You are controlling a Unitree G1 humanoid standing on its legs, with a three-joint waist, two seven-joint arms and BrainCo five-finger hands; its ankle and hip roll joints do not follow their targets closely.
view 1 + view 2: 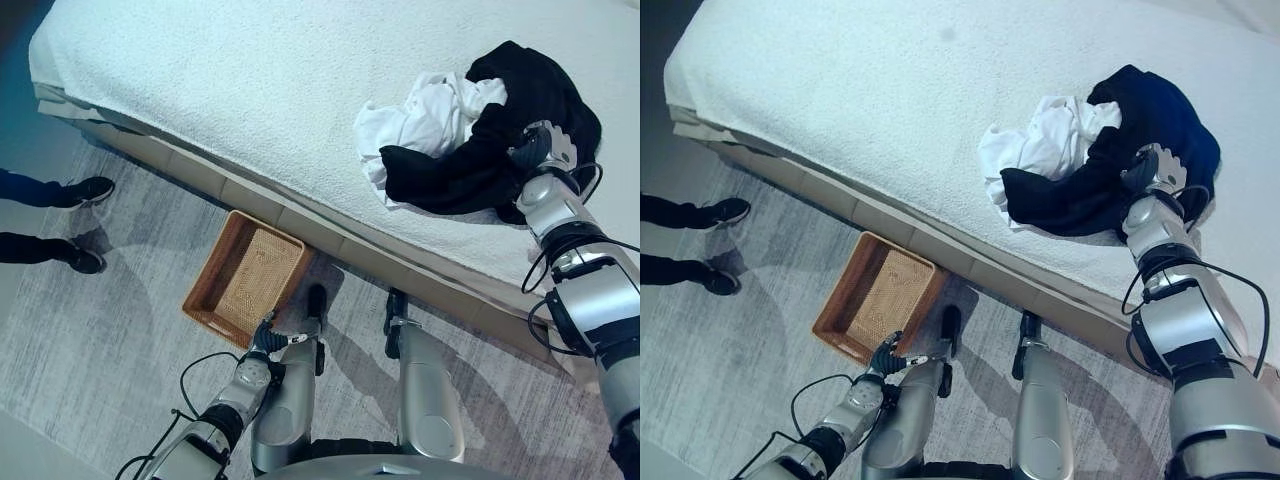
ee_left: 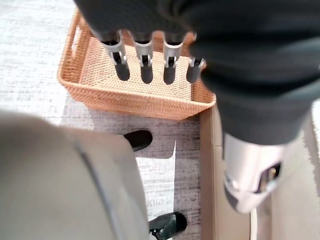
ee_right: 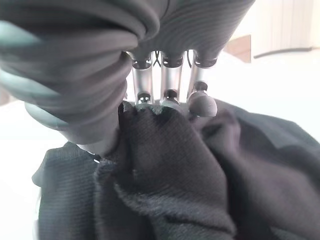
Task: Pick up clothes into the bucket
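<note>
On the white bed (image 1: 230,90), toward 2 o'clock in the head views, lies a heap of clothes: a black garment (image 1: 520,110) draped over and around a crumpled white garment (image 1: 425,115), the 2 touching. The right hand (image 1: 540,148) rests at the heap's 5 o'clock edge, pressed into the black cloth. In its wrist view the fingers (image 3: 171,75) reach down into a bunched fold of the black garment (image 3: 175,170), with cloth gathered between the fingers and the thumb; the hand is clamped on that fold.

The woven basket (image 1: 245,275) sits on the grey carpet (image 1: 120,340) just beside the bed's edge, at about 7 o'clock from the clothes and well apart from them. It is rectangular, brown, and holds no cloth. The left hand (image 1: 270,335) hangs low at the basket's 5 o'clock corner, its fingers (image 2: 145,60) straight and apart, holding nothing, above the basket's near wall (image 2: 135,100).

At 9 o'clock, a person's dark shoes (image 1: 85,190) stand on the floor.
</note>
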